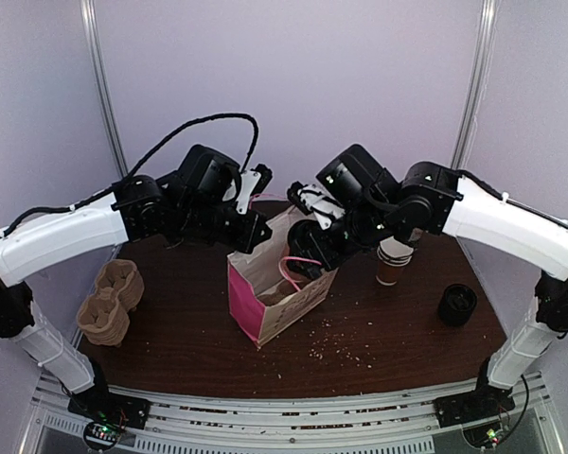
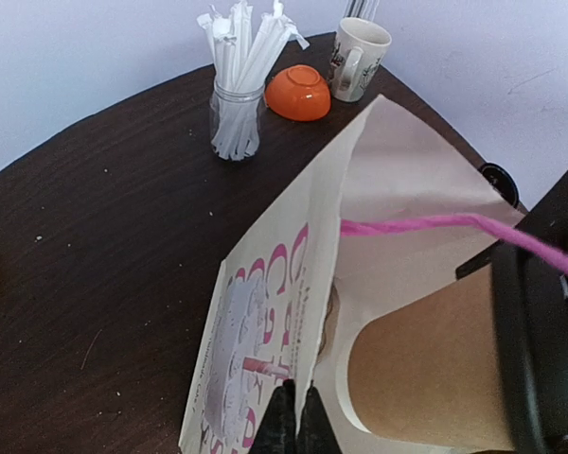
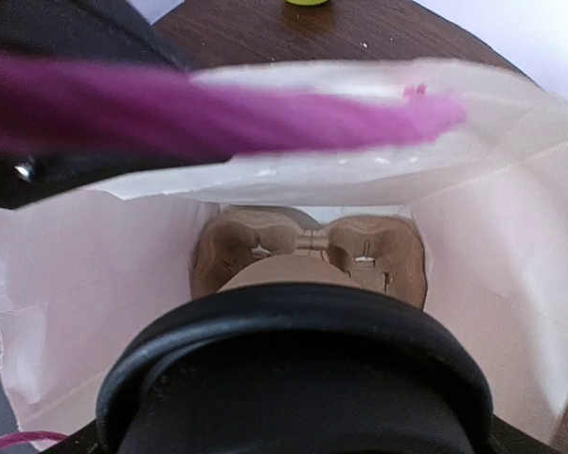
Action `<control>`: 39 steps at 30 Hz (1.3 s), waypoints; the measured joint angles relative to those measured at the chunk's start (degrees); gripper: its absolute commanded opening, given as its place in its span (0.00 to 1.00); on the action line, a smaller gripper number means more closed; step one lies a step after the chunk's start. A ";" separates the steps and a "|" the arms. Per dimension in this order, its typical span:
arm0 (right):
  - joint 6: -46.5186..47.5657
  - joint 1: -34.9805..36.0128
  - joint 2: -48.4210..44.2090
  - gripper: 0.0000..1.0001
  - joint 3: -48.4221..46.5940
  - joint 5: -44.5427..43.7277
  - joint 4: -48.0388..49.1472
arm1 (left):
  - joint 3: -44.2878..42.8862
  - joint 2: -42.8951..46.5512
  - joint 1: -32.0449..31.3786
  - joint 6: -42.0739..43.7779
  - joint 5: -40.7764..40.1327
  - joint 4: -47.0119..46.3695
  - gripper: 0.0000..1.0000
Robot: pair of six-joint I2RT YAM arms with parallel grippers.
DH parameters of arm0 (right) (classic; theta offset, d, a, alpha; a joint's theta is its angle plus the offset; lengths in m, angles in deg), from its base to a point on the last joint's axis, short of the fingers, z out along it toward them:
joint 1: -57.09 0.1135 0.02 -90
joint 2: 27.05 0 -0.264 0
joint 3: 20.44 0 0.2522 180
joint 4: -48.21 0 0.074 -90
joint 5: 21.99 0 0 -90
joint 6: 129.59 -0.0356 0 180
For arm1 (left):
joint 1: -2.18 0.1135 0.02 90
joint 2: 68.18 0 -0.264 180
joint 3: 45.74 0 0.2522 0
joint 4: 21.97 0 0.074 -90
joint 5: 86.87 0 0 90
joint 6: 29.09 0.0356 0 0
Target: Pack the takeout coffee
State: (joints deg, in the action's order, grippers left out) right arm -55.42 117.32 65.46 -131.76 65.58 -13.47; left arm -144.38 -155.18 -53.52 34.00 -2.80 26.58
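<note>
Right gripper (image 1: 308, 251) clamps the coffee cup (image 2: 426, 369) at the bag (image 1: 265, 303) mouth, above the tray (image 3: 360, 251) inside. Left gripper (image 2: 295, 416) pinches the bag's left rim. Tilted, the cup may snag the pink handle (image 2: 426, 225) and spill.

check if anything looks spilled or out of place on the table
Pale crumbs are scattered on the dark wooden table, just in front of the white-and-pink paper bag. The orange bowl beside the cream ceramic mug lies upside down.
</note>
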 measured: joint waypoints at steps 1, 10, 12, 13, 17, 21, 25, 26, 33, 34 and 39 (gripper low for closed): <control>0.20 0.37 -0.46 0.86 2.38 -0.66 1.07 | 0.00 0.00 -0.31 -0.46 -0.46 0.02 0.00; -1.18 1.97 -12.59 0.85 23.89 -5.60 14.86 | 1.62 1.03 -3.19 -3.93 -3.74 -0.68 0.00; -1.95 2.23 -14.93 0.85 27.85 -6.71 18.27 | 1.77 1.14 -4.15 -4.33 -4.61 -0.76 0.00; -2.40 2.60 -16.31 0.85 30.32 -7.50 20.06 | 1.79 1.14 -4.94 -4.52 -5.03 -0.81 0.00; -2.95 4.07 -19.65 0.85 36.63 -9.77 25.44 | 2.14 1.11 -7.80 -4.76 -6.05 -0.96 0.00; -3.56 5.44 -22.86 0.85 42.58 -12.11 30.58 | 2.32 0.72 -10.10 -4.79 -6.88 -1.40 0.00; -4.31 5.95 -24.85 0.85 48.04 -13.53 34.77 | 3.02 -0.37 -12.33 -3.82 -7.13 -2.62 0.00; -4.42 6.05 -24.83 0.85 48.74 -13.68 35.21 | 3.04 -0.92 -13.29 -3.15 -7.41 -2.95 0.00; -5.42 7.30 -25.31 0.85 53.16 -15.39 40.63 | 4.04 -2.69 -18.18 -1.64 -8.63 -4.26 0.00; -5.42 7.39 -25.70 0.85 53.70 -15.63 41.48 | 4.13 -2.69 -18.18 -1.73 -8.66 -4.33 0.00; -5.46 7.48 -27.47 0.85 55.19 -18.05 46.69 | 4.15 -2.69 -17.94 -2.80 -8.90 -4.96 0.00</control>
State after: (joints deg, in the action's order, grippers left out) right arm -60.89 124.80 37.99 -76.57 47.52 33.21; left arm -140.23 -157.87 -71.47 31.20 -11.70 21.62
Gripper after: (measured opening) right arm 0.888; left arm 0.009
